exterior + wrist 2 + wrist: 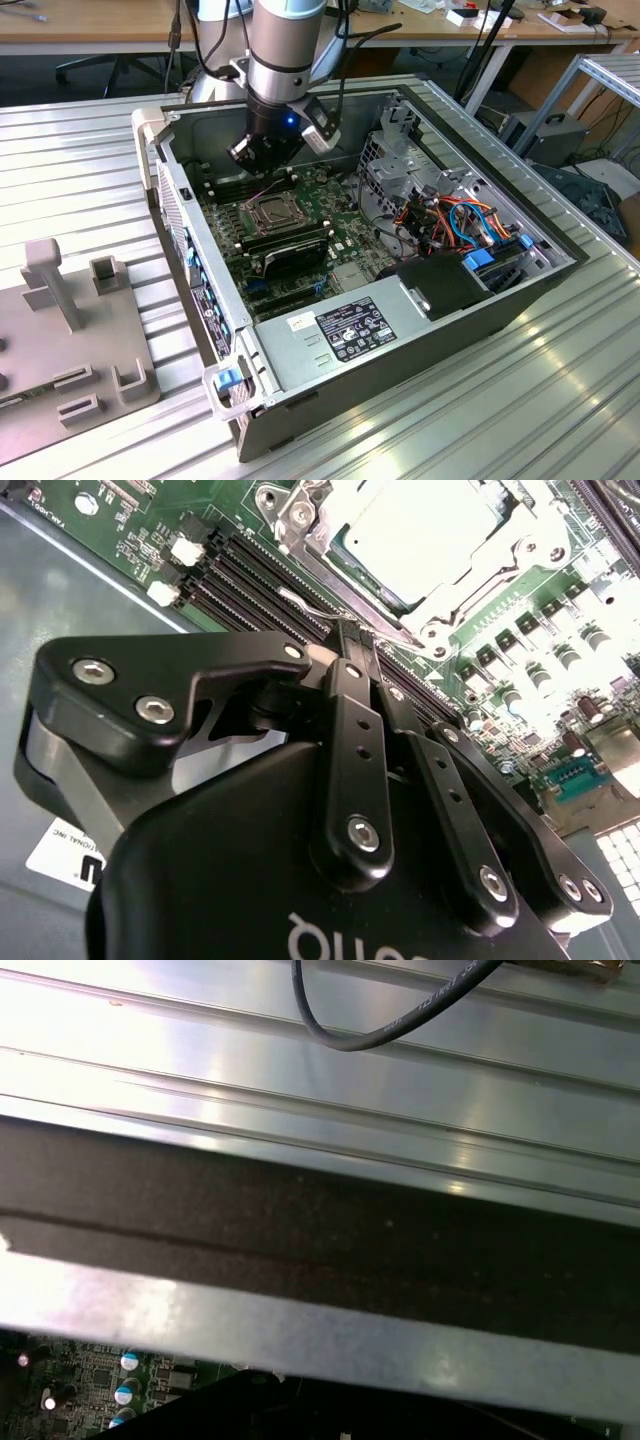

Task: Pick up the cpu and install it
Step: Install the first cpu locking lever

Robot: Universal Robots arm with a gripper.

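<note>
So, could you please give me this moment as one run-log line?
black gripper: shut, above motherboard | silver square cpu: seated in socket | open grey computer case: on metal table

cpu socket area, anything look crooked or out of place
Nothing stands out. The cpu lies flat and square inside its socket frame, and the pincer, shut, hangs just beside it.

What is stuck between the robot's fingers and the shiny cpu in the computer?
Nothing visible. In the second wrist view the gripper sits beside the socket, its fingers closed together, with only the socket's own metal lever and frame edge between them and the cpu, which lies in its socket frame.
</note>
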